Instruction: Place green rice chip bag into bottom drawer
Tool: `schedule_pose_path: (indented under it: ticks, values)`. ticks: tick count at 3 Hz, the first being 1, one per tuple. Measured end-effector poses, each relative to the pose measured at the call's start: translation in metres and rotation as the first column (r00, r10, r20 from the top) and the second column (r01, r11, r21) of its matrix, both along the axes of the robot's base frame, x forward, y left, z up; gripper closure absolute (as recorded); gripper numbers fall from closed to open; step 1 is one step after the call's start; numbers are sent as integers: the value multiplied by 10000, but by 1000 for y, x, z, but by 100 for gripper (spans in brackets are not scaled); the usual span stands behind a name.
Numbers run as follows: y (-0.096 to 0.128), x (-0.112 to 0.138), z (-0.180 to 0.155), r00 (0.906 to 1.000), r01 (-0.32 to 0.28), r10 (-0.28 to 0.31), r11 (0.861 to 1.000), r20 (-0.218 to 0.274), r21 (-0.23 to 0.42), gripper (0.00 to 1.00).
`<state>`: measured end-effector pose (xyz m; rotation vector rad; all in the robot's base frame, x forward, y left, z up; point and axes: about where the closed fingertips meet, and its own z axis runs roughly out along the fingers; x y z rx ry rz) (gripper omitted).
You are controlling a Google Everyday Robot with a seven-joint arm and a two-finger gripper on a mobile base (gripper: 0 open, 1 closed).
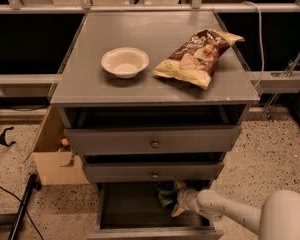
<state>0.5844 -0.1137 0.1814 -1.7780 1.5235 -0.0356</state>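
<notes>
The bottom drawer (135, 229) is pulled open under the two knobbed drawers. The green rice chip bag (166, 194) lies inside it at the back right, partly hidden under the middle drawer's front. My gripper (177, 200) reaches into the drawer from the right on a white arm (230, 211). It sits right at the bag, with tan fingers showing beside the green.
A white bowl (125, 62) and a larger brown-and-yellow chip bag (199, 57) lie on the cabinet top (90, 84). An open cardboard box (52, 159) stands on the floor at the left. A black cable (20, 209) runs over the speckled floor.
</notes>
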Motion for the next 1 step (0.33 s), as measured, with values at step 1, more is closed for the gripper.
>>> schedule_pose_path:
  ticks: [1]
  values:
    - [0,0,0,10000,0,0,10000,0,0,0]
